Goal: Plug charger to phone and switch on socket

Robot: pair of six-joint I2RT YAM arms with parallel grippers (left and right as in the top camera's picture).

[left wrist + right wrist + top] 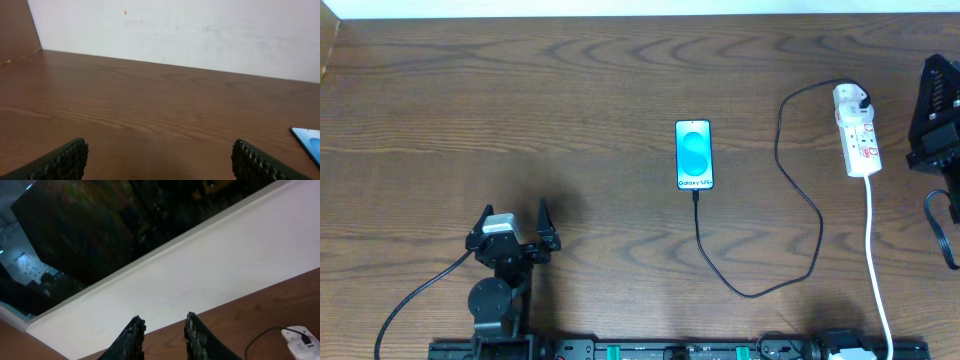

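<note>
My left fingers (pixel 62 162) stand wide apart and empty, low over the bare table (pixel 570 80) at the lower left of the overhead frame. My right fingers (pixel 131 339) stand narrowly apart with nothing between them. That arm sits at the right edge of the overhead frame, near the socket (pixel 858 135).

The phone (pixel 694 154) lies flat at frame centre, screen lit. The charger (pixel 760 290) meets its lower edge, loops down and right, then climbs to the white adapter (pixel 853 98) at the socket's upper end.

Assessment: plugging appears done, though I cannot confirm the seating. Switching on is the step in hand. The next move calls for my right fingers to press the socket's switch, too small here to pick out, without nudging the adapter.

Clearance: the white cord (pixel 875 260) runs to the bottom edge, and the charger's loop lies left of the socket. Elsewhere there is open wood.
</note>
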